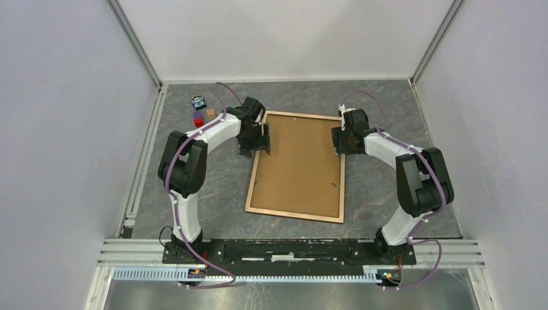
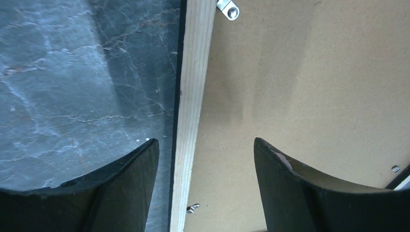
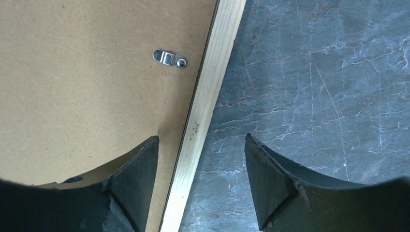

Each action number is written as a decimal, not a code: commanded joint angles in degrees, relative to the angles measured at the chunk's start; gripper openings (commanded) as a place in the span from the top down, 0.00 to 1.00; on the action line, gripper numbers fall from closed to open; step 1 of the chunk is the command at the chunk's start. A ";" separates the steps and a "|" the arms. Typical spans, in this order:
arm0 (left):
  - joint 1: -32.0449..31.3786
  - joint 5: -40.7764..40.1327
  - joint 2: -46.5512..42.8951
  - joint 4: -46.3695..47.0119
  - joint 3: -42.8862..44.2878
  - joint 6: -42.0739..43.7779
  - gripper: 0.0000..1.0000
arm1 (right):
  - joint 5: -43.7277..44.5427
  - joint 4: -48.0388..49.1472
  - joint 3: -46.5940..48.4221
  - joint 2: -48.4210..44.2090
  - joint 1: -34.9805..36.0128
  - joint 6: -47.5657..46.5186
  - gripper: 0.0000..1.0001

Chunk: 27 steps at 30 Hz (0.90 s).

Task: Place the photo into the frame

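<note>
Left jaws: we are holding them wide, astride one side rail of the frame (image 2: 193, 96), one finger over the table (image 2: 72, 72), the other over the backing board (image 2: 314, 87); gripping nothing.
Right jaws: we are spreading them wide too, astride the opposite rail, empty.
Frame: it is lying back-up between the two pairs of jaws, a rail running through each gap.
Photo: we are not seeing it; the board is covering the opening, so we cannot tell whether it lies beneath.
Step, as we judge it: we are lining up on both rails.
Doing it well: we are aiming to close evenly, centred on the wood, clear of the metal clip (image 3: 169, 57) ahead of the right jaws.
</note>
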 commanded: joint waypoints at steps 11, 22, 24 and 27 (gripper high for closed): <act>1.81 0.10 1.77 1.70 0.25 -4.30 0.30 | -2.57 -0.17 9.37 3.60 -1.02 4.40 0.21; 1.83 0.01 5.07 0.24 2.04 -4.37 0.49 | -2.01 -0.36 12.16 7.81 -2.02 3.88 0.26; 1.76 -0.60 5.40 -0.25 2.49 -4.35 0.51 | -2.13 0.38 11.78 8.06 -2.04 4.76 0.25; 1.81 -0.32 5.45 -0.32 2.80 -4.44 0.55 | -1.24 0.00 12.51 9.12 -1.93 7.29 0.22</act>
